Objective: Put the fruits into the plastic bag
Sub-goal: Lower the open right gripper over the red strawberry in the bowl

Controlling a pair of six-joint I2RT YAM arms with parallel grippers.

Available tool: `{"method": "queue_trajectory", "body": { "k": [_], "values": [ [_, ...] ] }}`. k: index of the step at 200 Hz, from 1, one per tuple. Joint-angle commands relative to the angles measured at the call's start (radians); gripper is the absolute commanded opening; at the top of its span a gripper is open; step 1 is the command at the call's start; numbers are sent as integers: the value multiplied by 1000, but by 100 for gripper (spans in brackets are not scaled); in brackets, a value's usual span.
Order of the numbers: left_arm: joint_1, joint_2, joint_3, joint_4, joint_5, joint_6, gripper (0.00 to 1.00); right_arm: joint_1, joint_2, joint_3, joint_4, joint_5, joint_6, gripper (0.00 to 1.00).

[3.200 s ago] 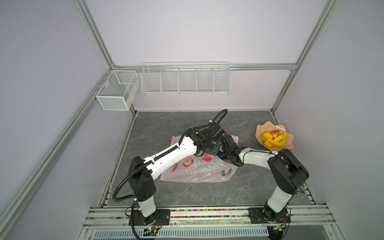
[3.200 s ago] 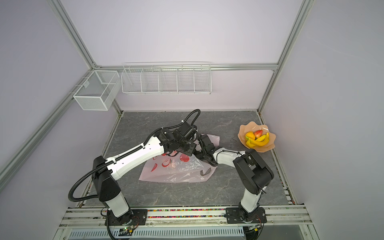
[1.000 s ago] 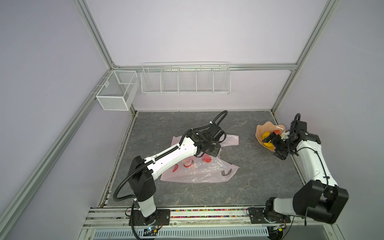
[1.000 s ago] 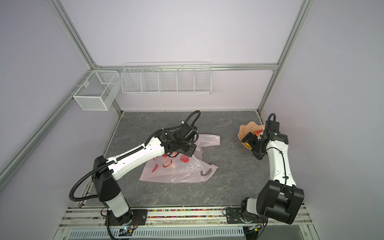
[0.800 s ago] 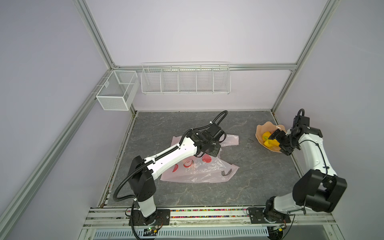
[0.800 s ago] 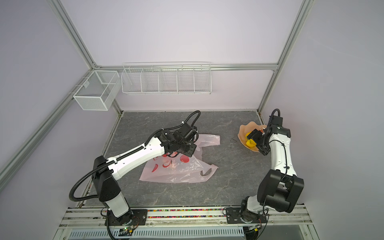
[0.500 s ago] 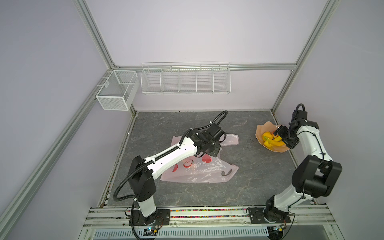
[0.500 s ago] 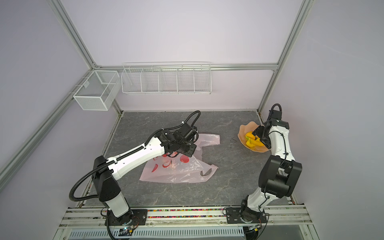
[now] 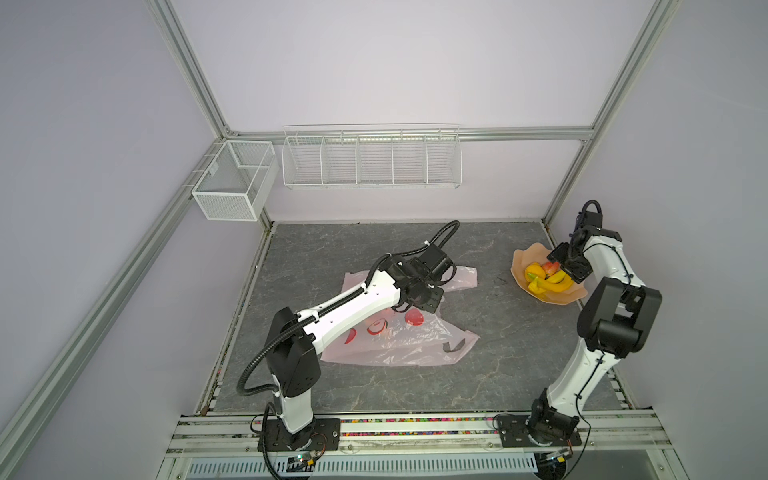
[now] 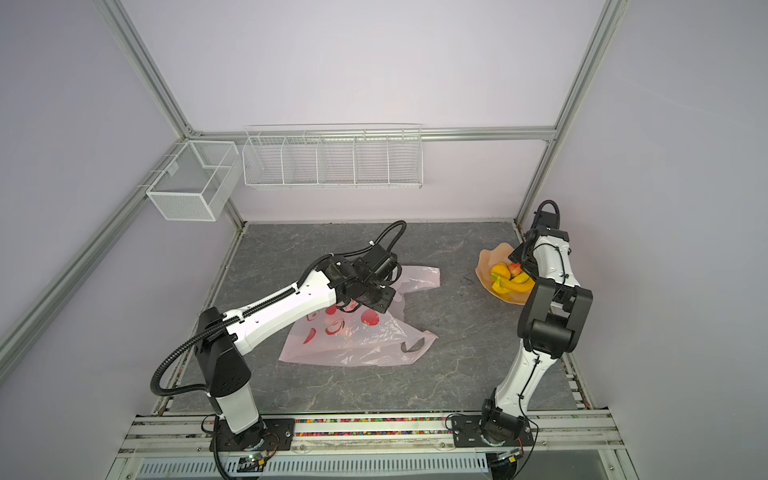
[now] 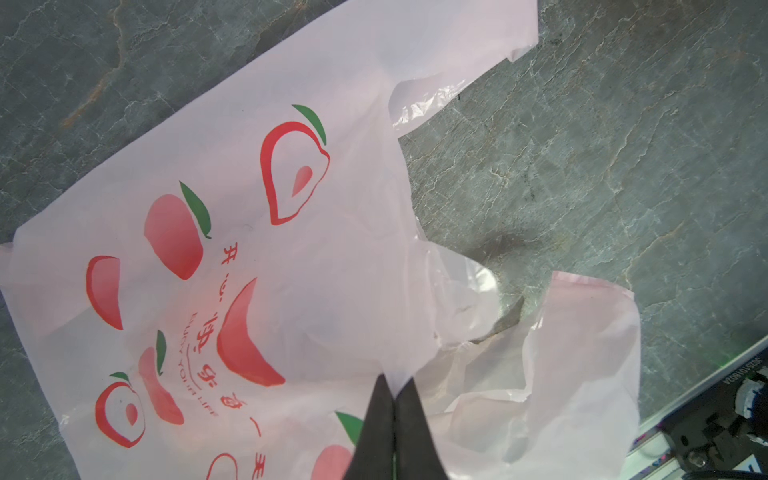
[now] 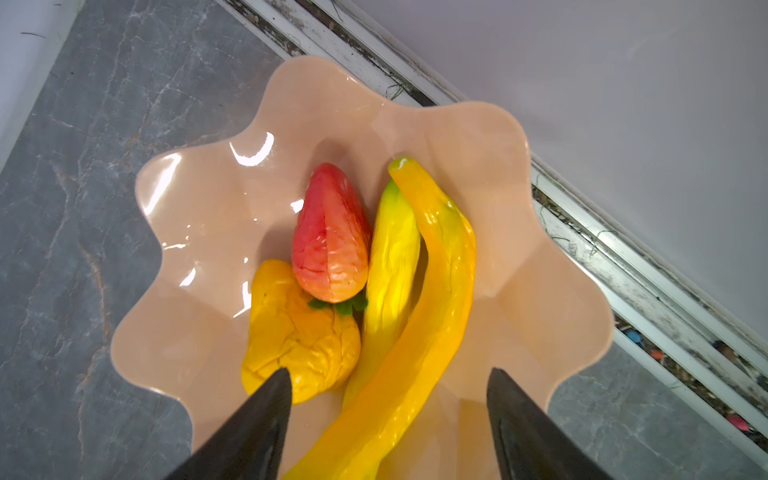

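The pale-pink plastic bag (image 9: 399, 340) (image 10: 353, 340) printed with red peaches lies crumpled mid-table. My left gripper (image 9: 411, 307) (image 11: 394, 380) is shut on the bag's (image 11: 291, 249) mouth edge, pinching the film. The fruits lie in a peach wavy plate (image 9: 519, 262) (image 12: 208, 232) at the right: a red strawberry (image 12: 330, 237), a long yellow banana (image 12: 432, 299), a yellow-green piece (image 12: 392, 249) and a lumpy orange-yellow piece (image 12: 299, 332). My right gripper (image 9: 561, 266) (image 12: 390, 370) hangs open just over them. Its fingers stand either side of the banana, apart from it.
The right wall's metal floor rail (image 12: 623, 249) runs close behind the plate. A white wire rack (image 9: 370, 158) hangs on the back wall and a mesh box (image 9: 232, 183) on the left wall. Bare grey table (image 9: 478, 291) lies between bag and plate.
The right arm left the bag, swung to the plate and settled over the fruits, its jaws narrowing a little. The left gripper has stayed shut on the bag.
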Motion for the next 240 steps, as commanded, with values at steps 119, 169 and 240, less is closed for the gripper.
{"method": "queue_trajectory", "body": {
  "k": [119,169,240],
  "values": [
    [-6,66,48,-46,8,-5,0,54,309,302,-65,2,29,71],
    [-6,74,53,-44,12,-5,0,61,342,332,-80,26,23,71],
    [-6,67,47,-47,11,2,0,68,396,378,-118,40,19,69]
  ]
}}
